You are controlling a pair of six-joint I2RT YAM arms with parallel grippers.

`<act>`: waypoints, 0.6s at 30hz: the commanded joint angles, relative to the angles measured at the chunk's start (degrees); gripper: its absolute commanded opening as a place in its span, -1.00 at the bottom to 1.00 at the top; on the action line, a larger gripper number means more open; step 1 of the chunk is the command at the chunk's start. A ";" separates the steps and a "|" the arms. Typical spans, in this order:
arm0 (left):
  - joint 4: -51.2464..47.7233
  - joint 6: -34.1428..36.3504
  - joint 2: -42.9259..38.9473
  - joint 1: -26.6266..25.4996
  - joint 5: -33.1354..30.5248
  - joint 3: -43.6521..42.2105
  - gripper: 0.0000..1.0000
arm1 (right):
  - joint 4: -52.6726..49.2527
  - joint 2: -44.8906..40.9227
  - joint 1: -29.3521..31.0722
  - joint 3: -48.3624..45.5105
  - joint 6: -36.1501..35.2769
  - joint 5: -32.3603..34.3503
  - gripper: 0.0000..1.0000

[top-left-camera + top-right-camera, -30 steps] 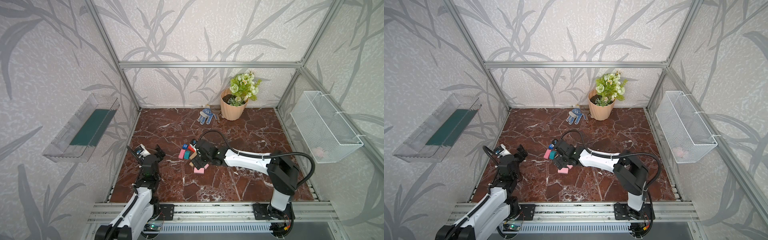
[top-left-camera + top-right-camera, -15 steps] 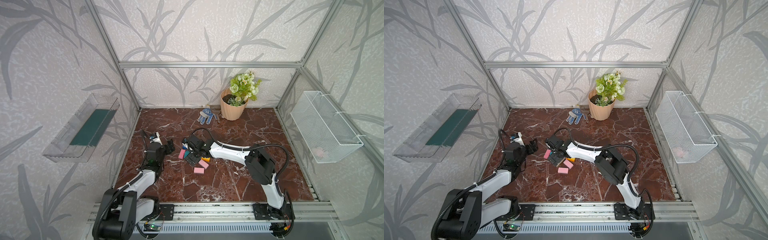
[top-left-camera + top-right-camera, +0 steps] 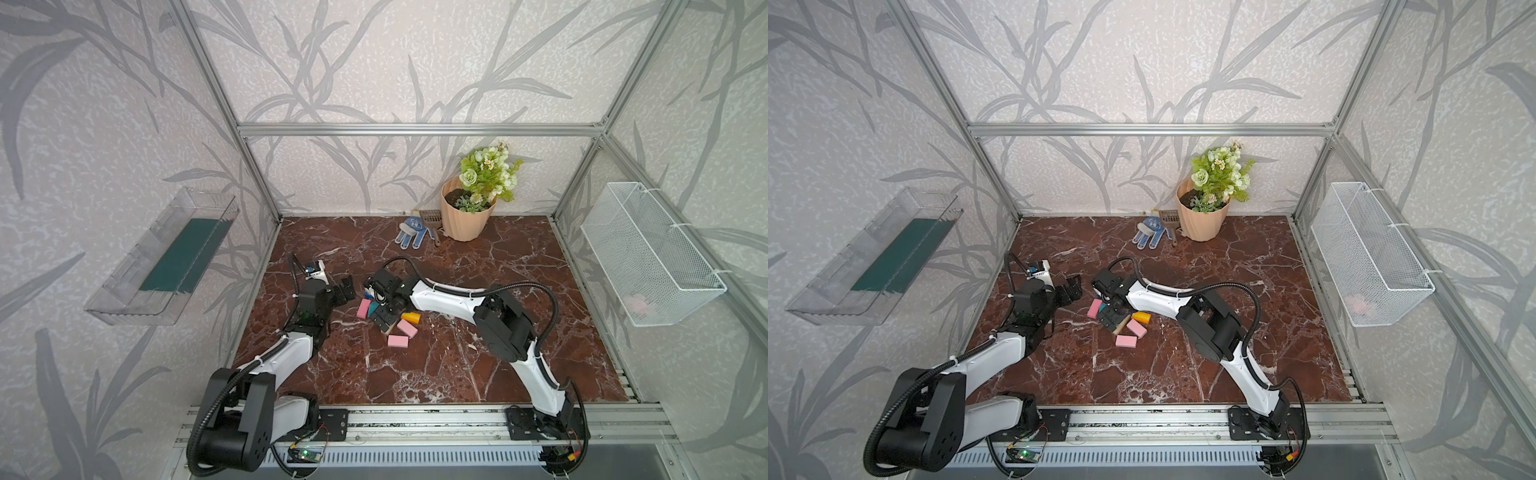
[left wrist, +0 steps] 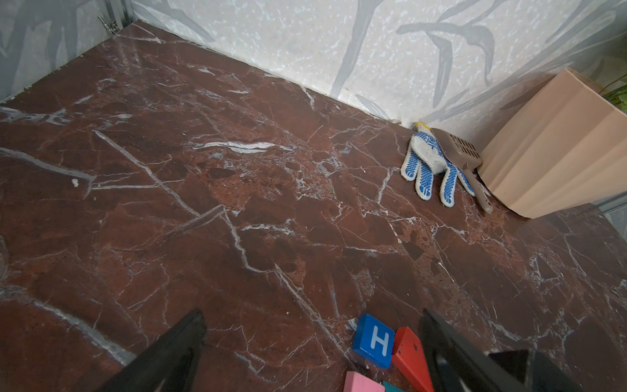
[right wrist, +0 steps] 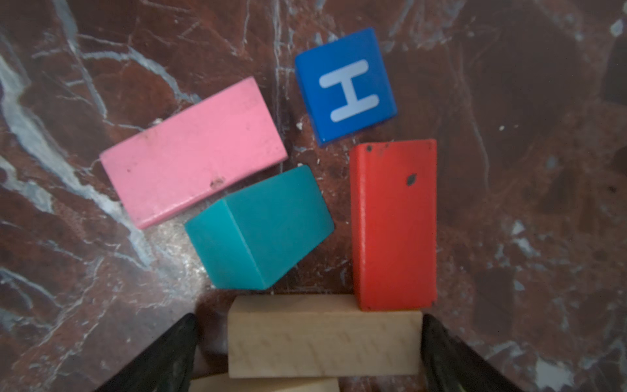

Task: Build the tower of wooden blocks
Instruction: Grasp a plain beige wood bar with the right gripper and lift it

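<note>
Bar block [image 5: 324,339] lies crosswise between the fingers of the right pincer [image 5: 308,319], on the table [image 3: 457,374]. Past the fingertips: long block [image 5: 393,224] touching the bar's far edge, chunky block [image 5: 258,227] beside it, flat slab [image 5: 193,149] just beyond, H cube [image 5: 346,85] farthest. Left pincer [image 3: 345,289] is near the H cube side, apart. Small block [image 3: 410,318], second slab [image 3: 407,328] and third slab [image 3: 398,341] lie beside the right pincer, away from the left one. Flowerpot [image 3: 463,220] and glove [image 3: 409,237] are well behind both.

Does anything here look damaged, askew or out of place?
The red rectangular wood block has small dark chips in its paint, mostly near the end beside the blue cube with the white H.
</note>
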 commanded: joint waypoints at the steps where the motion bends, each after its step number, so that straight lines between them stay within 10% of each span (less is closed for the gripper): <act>1: -0.98 0.75 -0.37 -0.33 -0.84 0.57 0.99 | -3.65 1.54 -0.08 1.12 -0.89 0.26 0.99; 18: -3.16 0.92 1.80 -0.82 -1.81 2.71 0.99 | -7.73 3.50 -0.02 6.24 0.77 1.28 0.56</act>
